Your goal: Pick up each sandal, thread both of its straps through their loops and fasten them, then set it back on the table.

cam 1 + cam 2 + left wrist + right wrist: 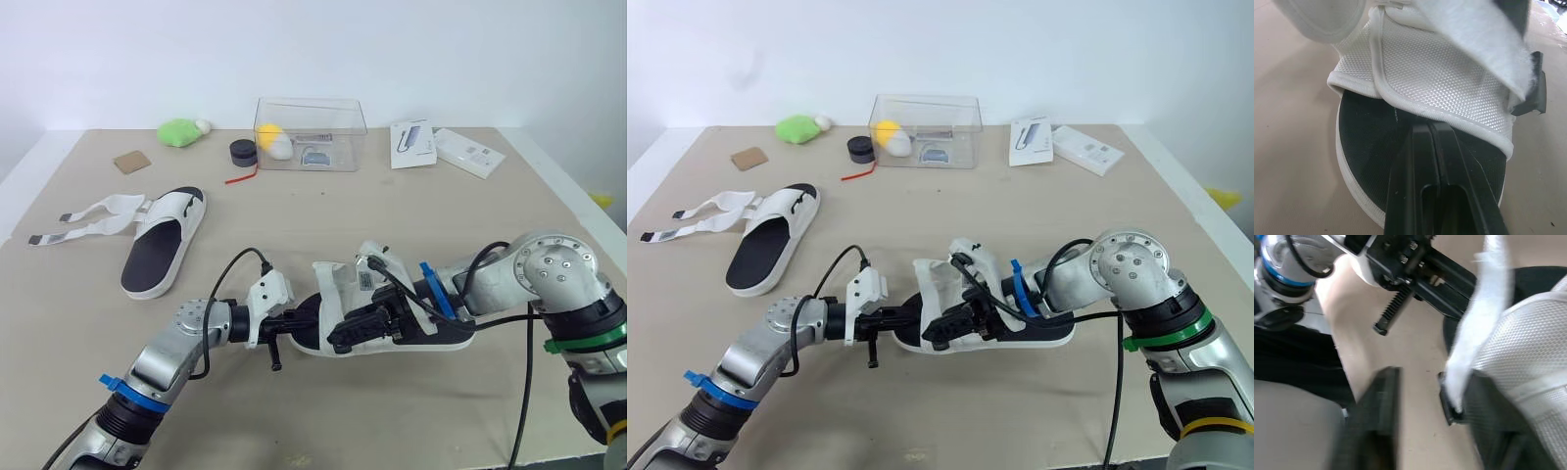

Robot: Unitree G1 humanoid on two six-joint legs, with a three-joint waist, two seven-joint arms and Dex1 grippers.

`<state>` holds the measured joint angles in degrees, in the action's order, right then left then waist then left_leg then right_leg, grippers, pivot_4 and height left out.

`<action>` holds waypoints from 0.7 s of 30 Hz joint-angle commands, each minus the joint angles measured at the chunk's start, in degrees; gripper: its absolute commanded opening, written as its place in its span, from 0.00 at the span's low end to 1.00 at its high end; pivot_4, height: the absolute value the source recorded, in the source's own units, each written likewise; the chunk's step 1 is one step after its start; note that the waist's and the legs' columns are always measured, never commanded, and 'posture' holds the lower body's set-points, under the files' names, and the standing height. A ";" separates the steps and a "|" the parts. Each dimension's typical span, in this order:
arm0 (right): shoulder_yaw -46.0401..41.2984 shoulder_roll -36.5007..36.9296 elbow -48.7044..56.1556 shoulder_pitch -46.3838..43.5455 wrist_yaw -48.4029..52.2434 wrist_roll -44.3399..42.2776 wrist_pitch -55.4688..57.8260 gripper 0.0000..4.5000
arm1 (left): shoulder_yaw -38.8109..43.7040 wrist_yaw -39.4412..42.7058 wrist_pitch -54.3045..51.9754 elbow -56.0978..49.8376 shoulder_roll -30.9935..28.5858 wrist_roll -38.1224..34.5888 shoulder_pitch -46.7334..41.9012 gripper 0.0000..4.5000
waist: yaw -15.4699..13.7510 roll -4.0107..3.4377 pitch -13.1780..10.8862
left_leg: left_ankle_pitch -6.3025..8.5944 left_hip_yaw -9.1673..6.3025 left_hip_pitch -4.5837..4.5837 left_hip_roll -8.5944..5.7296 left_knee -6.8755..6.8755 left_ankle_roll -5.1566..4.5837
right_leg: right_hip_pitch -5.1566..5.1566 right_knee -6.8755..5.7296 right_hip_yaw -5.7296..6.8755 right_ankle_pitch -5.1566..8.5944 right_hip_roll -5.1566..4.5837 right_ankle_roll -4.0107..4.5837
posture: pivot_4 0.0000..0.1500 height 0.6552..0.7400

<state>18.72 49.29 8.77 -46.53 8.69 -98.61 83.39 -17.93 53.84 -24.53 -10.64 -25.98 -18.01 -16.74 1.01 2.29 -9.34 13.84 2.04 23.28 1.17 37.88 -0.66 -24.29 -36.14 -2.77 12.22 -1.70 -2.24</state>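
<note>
Odds and ends lay along the far side of a beige cloth-covered table [323, 220].

A clear rectangular plastic box [345, 122] stood at far centre, holding a yellow rounded object [266, 133], a white rounded one [281, 146] touching it, and a small blue-grey item [314, 156]. Just left of the box sat a short black round pot [243, 152], with a thin red cord [241, 176] lying near it. Farther left lay a green plush toy [179, 132], and near it a flat brown cardboard square [131, 162]. Right of the box lay a white printed card package [412, 144] and, beside that, a flat white rectangular box [469, 152].
</note>
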 commanded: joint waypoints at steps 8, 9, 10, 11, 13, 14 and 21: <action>-3.61 -5.34 -7.93 -4.49 -6.06 0.98 -1.19 0.92 | -1.83 -0.96 -0.85 2.34 -0.35 2.04 1.13 0.00 | 0.11 -0.04 0.02 | -0.09 0.06 0.01 0.04 0.19 -0.16 | 0.02 0.00 -0.07 -0.17 0.05 0.11 | 1.00 1.00; -3.98 -6.11 -8.00 -3.89 -7.05 1.46 -1.76 0.86 | -1.84 -0.98 -0.83 2.35 -0.35 2.05 1.07 0.00 | 0.12 -0.05 0.03 | -0.09 0.08 0.01 0.04 0.19 -0.16 | 0.02 0.00 -0.08 -0.18 0.05 0.09 | 1.00 1.00; -4.41 -6.74 -7.87 -3.40 -7.69 2.11 -2.20 0.80 | -1.84 -1.00 -0.80 2.40 -0.33 2.08 1.01 0.00 | 0.11 -0.05 0.03 | -0.09 0.08 0.01 0.04 0.19 -0.16 | 0.02 0.00 -0.09 -0.24 0.05 -0.01 | 1.00 1.00; -4.85 -7.27 -7.77 -3.04 -8.14 2.66 -2.40 0.70 | -1.85 -1.01 -0.77 2.46 -0.31 2.10 0.96 0.00 | 0.10 -0.05 0.03 | -0.09 0.07 0.01 0.04 0.19 -0.16 | 0.02 0.00 -0.08 -0.24 0.06 -0.01 | 1.00 1.00; -5.35 -7.74 -6.42 -1.89 -8.13 4.12 -1.92 0.49 | -1.82 -1.06 -0.73 2.49 -0.32 2.13 0.90 0.00 | 0.10 -0.05 0.03 | -0.09 0.08 0.02 0.04 0.19 -0.16 | 0.01 0.00 -0.09 -0.24 0.05 -0.03 | 1.00 1.00; -5.62 -7.92 -6.08 -1.47 -8.08 4.41 -1.58 0.37 | -1.82 -1.09 -0.71 2.52 -0.31 2.14 0.86 0.00 | 0.09 -0.05 0.03 | -0.09 0.08 0.03 0.04 0.19 -0.16 | 0.01 0.00 -0.09 -0.25 0.05 -0.03 | 1.00 1.00; -5.42 -4.65 1.55 3.62 -4.66 4.83 2.50 0.01 | -1.86 -0.95 -0.63 2.15 -0.60 2.02 1.44 0.00 | 0.09 -0.07 0.03 | -0.09 0.06 0.05 0.03 0.19 -0.16 | 0.01 0.00 -0.08 -0.24 0.04 -0.03 | 1.00 1.00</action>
<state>14.86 43.43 8.26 -42.96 3.18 -93.61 85.03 -18.10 53.00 -23.74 -10.39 -25.88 -18.00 -16.86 1.11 2.22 -9.31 13.75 2.11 23.32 1.20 38.08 -0.82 -24.28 -36.13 -2.85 11.99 -1.66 -2.27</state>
